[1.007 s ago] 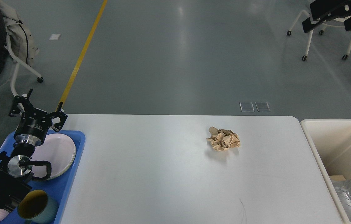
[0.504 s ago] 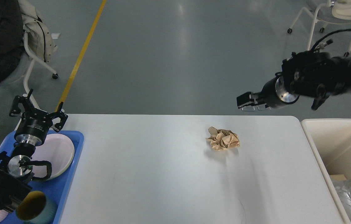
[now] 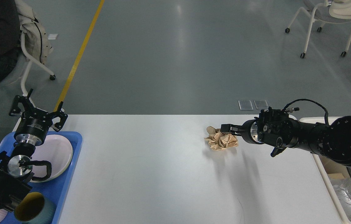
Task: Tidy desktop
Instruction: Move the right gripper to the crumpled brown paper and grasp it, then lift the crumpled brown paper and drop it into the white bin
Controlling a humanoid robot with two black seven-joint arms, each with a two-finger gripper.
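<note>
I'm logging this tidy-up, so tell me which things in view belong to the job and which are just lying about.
Part of the job:
- large white rectangular desktop
- crumpled brown paper ball
- right gripper, at the ball
- cream rectangular bin

Just lying about:
- blue plastic tray
- white round plate
- teal mug with yellow inside
- left gripper, open
- white wheeled chair

Large white desktop (image 3: 150, 174), smooth, rectangular, rounded corners, lying flat

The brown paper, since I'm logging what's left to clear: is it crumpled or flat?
Crumpled: the brown paper is a creased wad lying on the desktop.
</note>
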